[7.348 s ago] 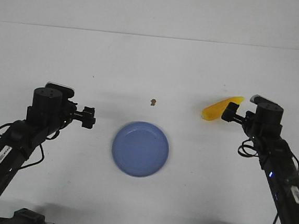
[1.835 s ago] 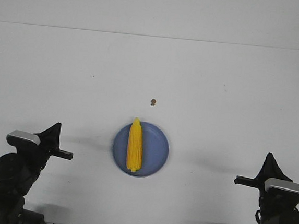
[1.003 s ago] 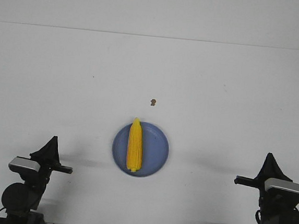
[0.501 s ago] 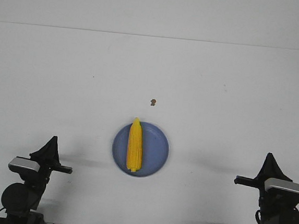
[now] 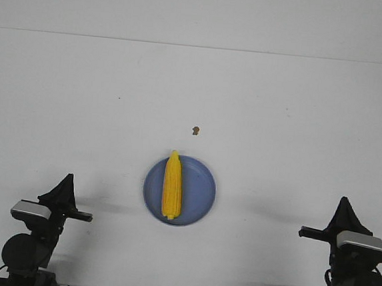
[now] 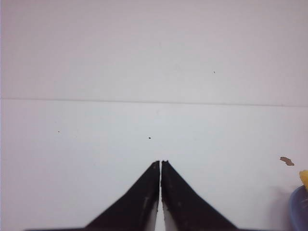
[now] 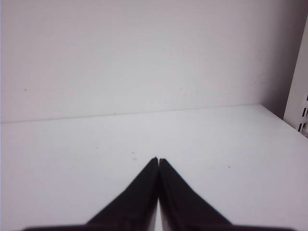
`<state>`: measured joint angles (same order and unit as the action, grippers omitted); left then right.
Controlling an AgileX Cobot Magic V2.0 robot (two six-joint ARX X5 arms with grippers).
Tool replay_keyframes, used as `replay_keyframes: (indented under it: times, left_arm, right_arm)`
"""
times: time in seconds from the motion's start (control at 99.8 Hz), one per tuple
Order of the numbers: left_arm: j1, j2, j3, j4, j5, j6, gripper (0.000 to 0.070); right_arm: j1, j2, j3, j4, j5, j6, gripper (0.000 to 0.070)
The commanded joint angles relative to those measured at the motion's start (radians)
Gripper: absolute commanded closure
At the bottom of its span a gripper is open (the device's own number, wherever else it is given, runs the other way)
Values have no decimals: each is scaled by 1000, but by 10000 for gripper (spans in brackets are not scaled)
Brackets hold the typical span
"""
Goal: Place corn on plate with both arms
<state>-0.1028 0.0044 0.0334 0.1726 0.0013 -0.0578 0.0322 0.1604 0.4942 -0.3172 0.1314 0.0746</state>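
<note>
The bright yellow toy corn cob [image 5: 172, 185] lies on the round matte blue plate [image 5: 200, 191]; the left wrist view crops both. The left hand [image 6: 160, 166] and right hand [image 7: 158, 162] are closed, empty.

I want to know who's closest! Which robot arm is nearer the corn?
Left. The left gripper sits nearer the corn on the plate; the right gripper is farther off.

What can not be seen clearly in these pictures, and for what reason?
- Corn and plate: the left wrist view's edge cuts off all but a sliver of each.
- Underside of the corn: hidden in the front view, since it lies on the plate.
- Brown speck: too small to identify.
- Left end effector and right end effector: the frame bottom cuts off their arms.
- Right wrist view: shows neither corn nor plate.
</note>
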Motion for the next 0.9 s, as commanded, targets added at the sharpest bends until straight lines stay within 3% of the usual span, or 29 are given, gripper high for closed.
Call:
replay_keyframes:
  times: [0.0, 0.211, 0.632, 0.892]
  left_arm:
    - [0, -1, -19, 12, -2, 13, 688]
    - [0, -1, -19, 12, -2, 13, 688]
    - [0, -1, -19, 12, -2, 13, 688]
    - [0, -1, -19, 12, -2, 13, 688]
  right_arm:
    - [0, -36, -50, 41, 1, -12, 700]
    - [0, -162, -221, 157, 1, -13, 700]
    - [-6, -159, -468, 445, -3, 2, 700]
    - [-5, -159, -482, 439, -4, -4, 700]
